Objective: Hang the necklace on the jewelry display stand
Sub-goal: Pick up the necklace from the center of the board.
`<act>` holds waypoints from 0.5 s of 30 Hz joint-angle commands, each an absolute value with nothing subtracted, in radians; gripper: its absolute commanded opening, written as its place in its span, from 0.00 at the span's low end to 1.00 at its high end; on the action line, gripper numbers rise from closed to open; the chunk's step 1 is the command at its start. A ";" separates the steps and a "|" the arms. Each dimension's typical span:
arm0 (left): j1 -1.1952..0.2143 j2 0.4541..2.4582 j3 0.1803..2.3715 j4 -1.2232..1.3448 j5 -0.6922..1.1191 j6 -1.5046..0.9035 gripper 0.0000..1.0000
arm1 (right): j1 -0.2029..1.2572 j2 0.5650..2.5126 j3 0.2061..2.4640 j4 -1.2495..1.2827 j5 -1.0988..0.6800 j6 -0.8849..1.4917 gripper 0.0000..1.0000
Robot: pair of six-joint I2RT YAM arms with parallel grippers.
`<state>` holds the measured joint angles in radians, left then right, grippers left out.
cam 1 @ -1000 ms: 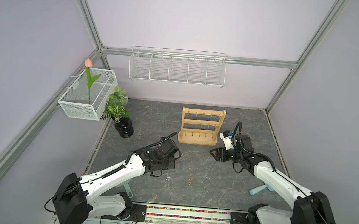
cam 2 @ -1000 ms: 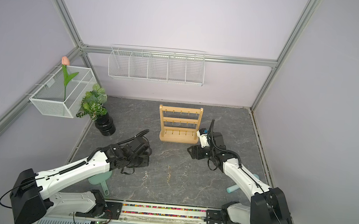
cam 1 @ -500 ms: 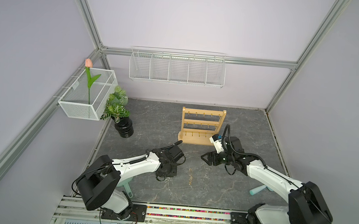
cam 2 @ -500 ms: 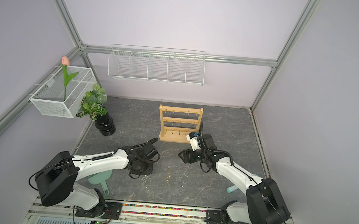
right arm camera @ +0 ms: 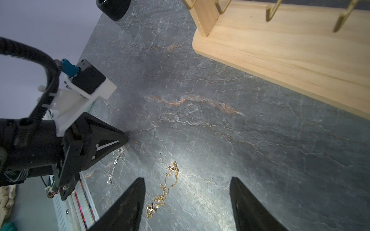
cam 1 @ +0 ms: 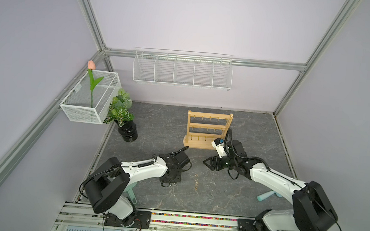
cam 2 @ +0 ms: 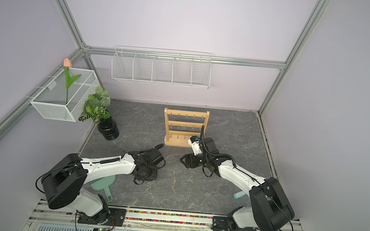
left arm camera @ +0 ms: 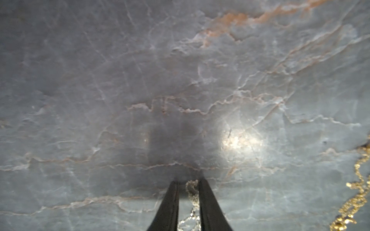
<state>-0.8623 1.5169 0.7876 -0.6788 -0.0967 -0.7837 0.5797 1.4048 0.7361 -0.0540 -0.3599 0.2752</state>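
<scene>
1. The light wooden jewelry display stand (cam 1: 208,127), with two posts, three cross rails and small gold hooks, stands upright on the dark grey marble-patterned desk (cam 1: 155,127). The long axis of its oblong base runs parallel to the back wall. The side with the hooks faces the robot.
2. The thin gold chain necklace (right arm camera: 166,188) lies flat on the desk in front of the stand, well apart from the base. It forms a loose wavy line, and its long axis runs from the stand side toward the front edge of the desk. A small charm is at the end farther from the stand.
3. The thin silver chain necklace (right arm camera: 117,158) also lies in front of the stand, more to the left than the gold one.
4. The left pincer (left arm camera: 187,183) has its tips down at the desk with only a narrow gap between them. A bunch of the silver chain sits in this gap and touches one finger. Whether the chain is really pinched, I cannot tell.
5. The right pincer (right arm camera: 187,179) is wide apart and holds nothing. It is near the front of the stand's base, and in the right wrist view part of the gold necklace lies between its fingers.
6. The white mesh basket (cam 1: 80,113) on the left wall holds one pink tulip (cam 1: 91,81). The black ribbed vase (cam 1: 128,132), left of the stand, holds a green leafy plant (cam 1: 119,109). The white wire basket with five compartments (cam 1: 182,71) hangs on the back wall above the stand.
</scene>
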 commanded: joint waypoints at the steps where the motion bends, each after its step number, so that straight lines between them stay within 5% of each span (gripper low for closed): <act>1: -0.859 1.556 0.732 -0.643 -0.081 -0.774 0.18 | 0.588 1.389 0.758 -0.041 -0.359 0.282 0.67; 15: -0.909 1.611 0.713 -0.639 -0.062 -0.790 0.17 | 0.610 1.396 0.781 -0.055 -0.345 0.283 0.63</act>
